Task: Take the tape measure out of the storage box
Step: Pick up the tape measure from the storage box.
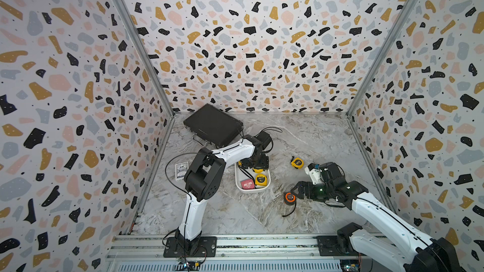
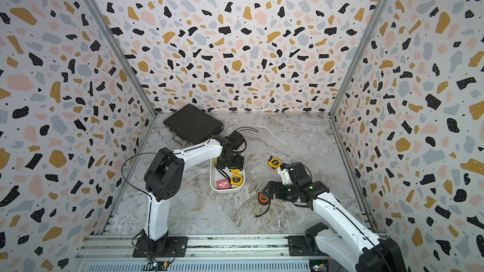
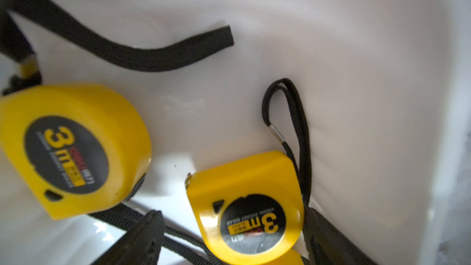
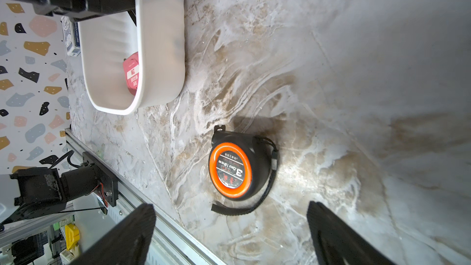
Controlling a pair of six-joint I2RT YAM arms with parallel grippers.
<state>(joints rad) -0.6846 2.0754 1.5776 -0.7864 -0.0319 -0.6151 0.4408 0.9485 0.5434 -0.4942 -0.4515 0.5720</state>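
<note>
In both top views the left gripper (image 1: 255, 164) is hanging inside the storage box (image 1: 251, 190), hiding its own jaws. In the left wrist view those jaws are standing apart, straddling a yellow tape measure (image 3: 249, 215) partly cut off. In the right wrist view the right gripper (image 4: 230, 206) is gaping wide, an orange-black tape measure (image 4: 234, 169) lying just beyond its fingertips

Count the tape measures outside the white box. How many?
2. The yellow tape measure lies on the table, farther back; the black-and-orange tape measure lies ahead of the open right gripper. More may be hidden.
</note>
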